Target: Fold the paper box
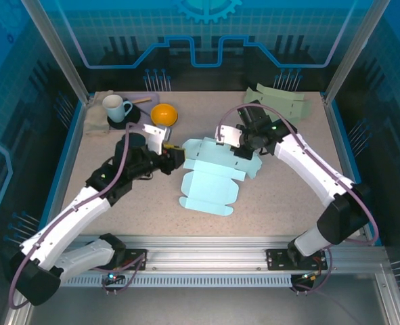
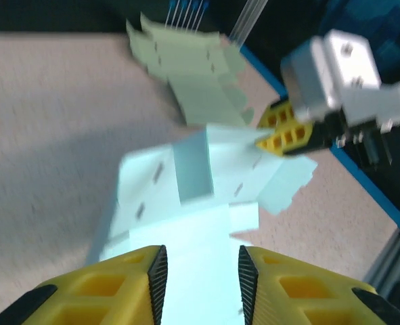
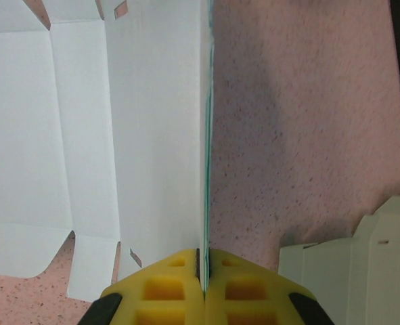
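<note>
Top external: the paper box, a pale blue cut-out, lies mostly flat mid-table, betw. my two arms. My right pincer sits at its far right edge. In the right wrist view my pads are pressed together on a flap of the box that stands upright, seen edge-on. My left pincer is at the box's left edge. In the left wrist view its fingers are apart w/ blue paper below the gap; can't tell if they touch it.

Far left, a light blue mug stands upright on a dark coaster, next to a beige cloth; can't tell what's in it. Just right of it, an orange bowl, inside plain orange. Far right corner: green cut-outs, well apart from the box.
</note>
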